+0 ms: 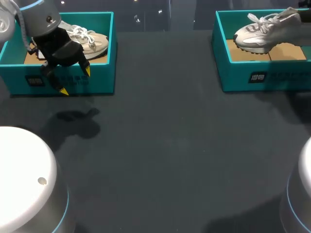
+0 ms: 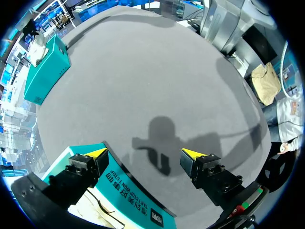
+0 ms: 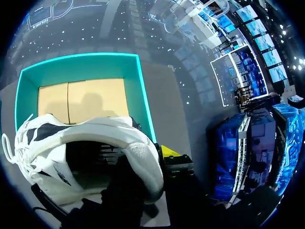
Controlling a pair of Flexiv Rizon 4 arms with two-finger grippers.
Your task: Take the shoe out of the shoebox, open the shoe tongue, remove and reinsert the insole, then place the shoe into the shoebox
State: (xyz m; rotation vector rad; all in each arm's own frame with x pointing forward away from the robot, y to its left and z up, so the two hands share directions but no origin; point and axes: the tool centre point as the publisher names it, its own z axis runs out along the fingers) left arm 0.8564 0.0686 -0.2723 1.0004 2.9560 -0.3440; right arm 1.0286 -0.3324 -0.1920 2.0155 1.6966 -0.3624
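Observation:
A white shoe [image 1: 269, 30] hangs over the right teal shoebox [image 1: 252, 77], toe pointing left and above the cardboard floor. My right gripper [image 3: 148, 168] is shut on the shoe's heel collar [image 3: 138, 148], with one yellow tip outside it and the other finger inside the shoe. In the head view that gripper [image 1: 305, 15] barely shows at the right edge. A second pale shoe [image 1: 90, 41] lies in the left teal shoebox [image 1: 97, 82]. My left gripper [image 1: 75, 80] stands open over that box's front wall, holding nothing; in the left wrist view the open gripper [image 2: 144, 153] straddles the wall [image 2: 128, 191].
Dark table surface [image 1: 165, 145] stretches between the two boxes and towards the front. The two white arm bases [image 1: 24, 184] stand at the front corners. From the left wrist view the right box [image 2: 45, 71] is seen far across the table.

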